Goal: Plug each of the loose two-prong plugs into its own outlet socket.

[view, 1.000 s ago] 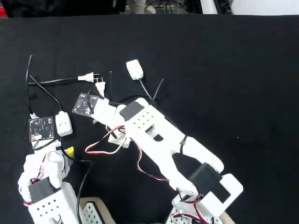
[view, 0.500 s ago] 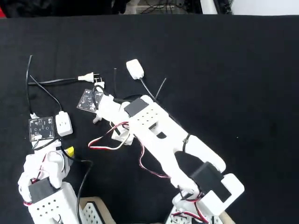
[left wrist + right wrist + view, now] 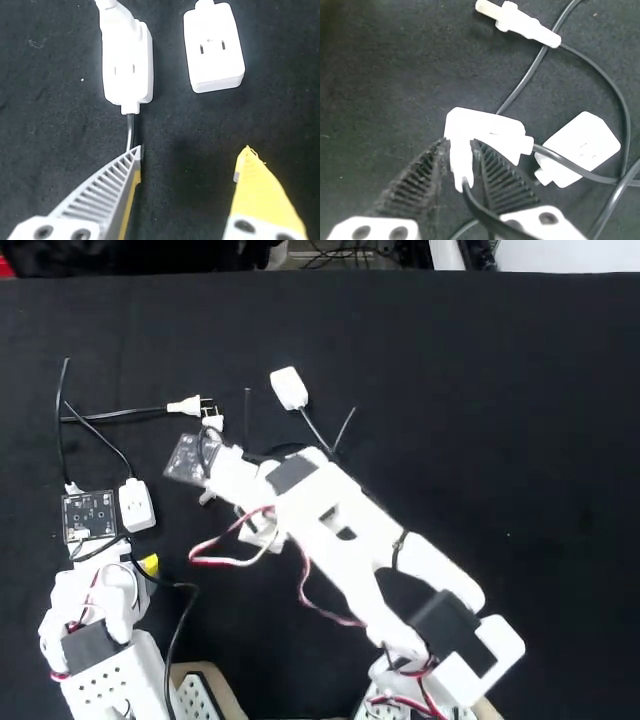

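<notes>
Although the held plug is clamped by its narrow stem between the ribbed black fingers of the right gripper, which is closed tight on it, no seating in a socket can be confirmed. A broader white corded socket block lies just past the fingertips on the black cloth, and the held plug's prongs cannot be made out. A second plug, slim and tapered with bare prongs, is seen lying loose near it with a thin black cord trailing away, so it is judged untouched. A flat, rounded socket block with paired slots is seen just beside the held plug, unoccupied on its visible face. Under the left gripper, which is spread wide with nothing between its grey ribbed finger and its yellow one, two further blocks are shown. A white moulded body appears to be fitted into the far end of the corded socket, though this cannot be settled. Beside it, the slots of a squarer socket are open. At most one connection is therefore judged made, and at least two remain. All housings are smooth white plastic with softened corners, the cords are thin and flexible, and the cloth is matt.
</notes>
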Controlling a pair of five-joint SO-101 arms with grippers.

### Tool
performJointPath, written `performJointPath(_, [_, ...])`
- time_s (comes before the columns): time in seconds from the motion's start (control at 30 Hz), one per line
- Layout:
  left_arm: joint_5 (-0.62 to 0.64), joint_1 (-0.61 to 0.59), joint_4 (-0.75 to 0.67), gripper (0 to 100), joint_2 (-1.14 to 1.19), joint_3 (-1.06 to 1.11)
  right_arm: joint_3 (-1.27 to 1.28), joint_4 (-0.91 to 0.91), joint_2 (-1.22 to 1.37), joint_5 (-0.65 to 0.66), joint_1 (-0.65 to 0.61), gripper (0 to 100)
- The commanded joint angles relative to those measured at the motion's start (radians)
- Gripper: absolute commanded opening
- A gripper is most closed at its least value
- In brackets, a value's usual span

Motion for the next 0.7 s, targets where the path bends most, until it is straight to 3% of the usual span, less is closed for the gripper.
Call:
performJointPath(0.0, [-0.003,-0.007,-0.011,29,-0.006,-0.007,0.09,-0.052,0.015,0.008,-0.031,1.1])
performJointPath(0.23, [-0.003,-0.007,-0.011,29,-0.006,-0.007,0.102,-0.041,-0.045,0.008,0.005,1.1])
performJointPath(0.67, [-0.003,-0.007,-0.011,29,-0.006,-0.007,0.278,-0.072,-0.406,0.029,0.014,1.1])
